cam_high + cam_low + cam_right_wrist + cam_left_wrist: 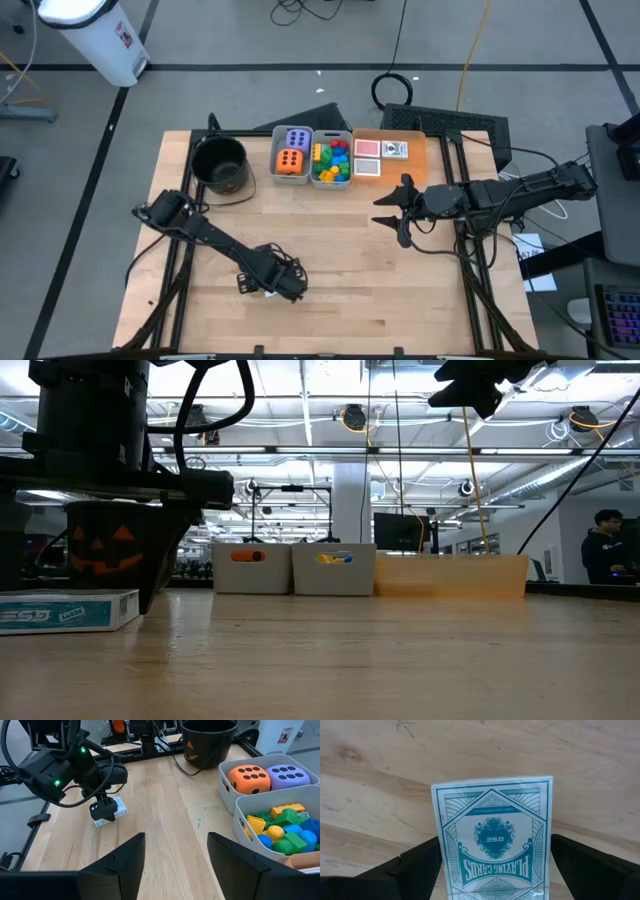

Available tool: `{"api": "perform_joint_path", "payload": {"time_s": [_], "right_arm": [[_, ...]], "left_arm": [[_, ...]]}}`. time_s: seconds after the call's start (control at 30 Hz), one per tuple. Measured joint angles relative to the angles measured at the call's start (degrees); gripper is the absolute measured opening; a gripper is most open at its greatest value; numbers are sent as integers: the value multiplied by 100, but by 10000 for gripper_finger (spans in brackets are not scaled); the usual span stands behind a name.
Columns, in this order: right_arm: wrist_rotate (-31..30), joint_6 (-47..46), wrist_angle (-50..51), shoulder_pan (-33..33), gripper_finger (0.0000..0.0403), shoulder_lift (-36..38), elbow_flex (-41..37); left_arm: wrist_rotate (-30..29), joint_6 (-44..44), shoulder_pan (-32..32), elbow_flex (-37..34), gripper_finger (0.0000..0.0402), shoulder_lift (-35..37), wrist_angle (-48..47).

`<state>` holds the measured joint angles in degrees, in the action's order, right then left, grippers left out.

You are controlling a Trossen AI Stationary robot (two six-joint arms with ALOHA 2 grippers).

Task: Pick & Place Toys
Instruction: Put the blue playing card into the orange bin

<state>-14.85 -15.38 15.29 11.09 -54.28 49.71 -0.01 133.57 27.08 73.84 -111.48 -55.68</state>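
Left hand down at playing-card box on bench, fingers spread either side, ungripped.
Right hand hovers open mid-bench; dice, bricks binned.

Arms: matte black, jointed, two of them.
Cabling: black loops along each.
Lights: small green LEDs on the left arm.

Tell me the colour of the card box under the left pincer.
Teal print on white, clearest in the left wrist view: card box between left pincer fingers.
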Motion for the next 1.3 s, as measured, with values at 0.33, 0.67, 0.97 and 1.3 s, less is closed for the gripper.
{"api": "perform_joint_path", "payload": {"time_s": [0.33, 0.67, 0.97, 1.3], "right_arm": [[0, 2, 0, 0, 203, 0, 0], [0, 2, 0, 0, 203, 0, 0], [1, 2, 0, 0, 203, 0, 0], [2, 2, 0, 0, 203, 0, 0]], "left_arm": [[-53, -97, -5, 0, 367, 0, 4], [-5, -137, -5, -18, 367, 0, 40], [163, -128, -5, -190, 315, 17, 440], [85, -271, -5, -201, 342, 17, 511]]}}
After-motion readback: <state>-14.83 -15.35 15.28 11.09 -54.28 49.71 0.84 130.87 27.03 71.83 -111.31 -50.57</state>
